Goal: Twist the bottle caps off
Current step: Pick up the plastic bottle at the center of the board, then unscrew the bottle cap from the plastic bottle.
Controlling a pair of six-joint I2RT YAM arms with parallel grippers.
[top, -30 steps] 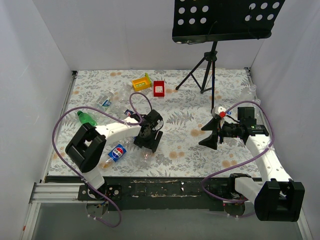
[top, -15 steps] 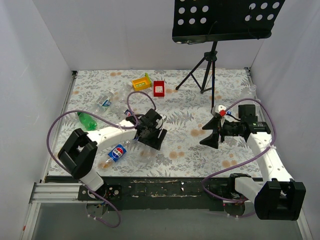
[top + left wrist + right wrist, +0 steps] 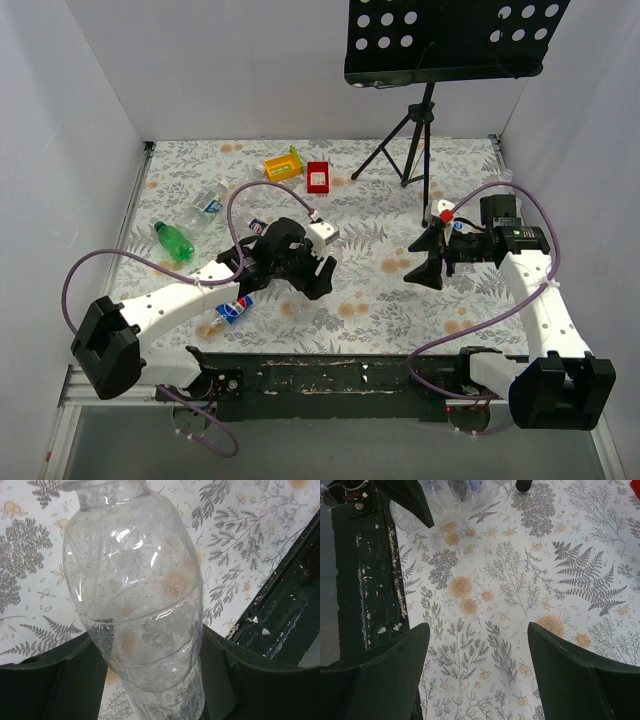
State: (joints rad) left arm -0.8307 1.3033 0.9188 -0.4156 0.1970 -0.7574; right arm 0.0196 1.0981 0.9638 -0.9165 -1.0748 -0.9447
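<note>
Our left gripper (image 3: 147, 647) squeezes a clear bottle (image 3: 130, 580) around its middle, near the front edge of the flowery table (image 3: 30, 545). We cannot see its cap. Our right gripper (image 3: 477, 630) is spread wide, holding nothing.

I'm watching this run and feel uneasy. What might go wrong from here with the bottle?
The left hand grips the clear bottle by its body, so it may crumple or slip. The dark table edge lies nearby, and a dropped bottle could roll off. The right hand, open, hangs well apart.
</note>
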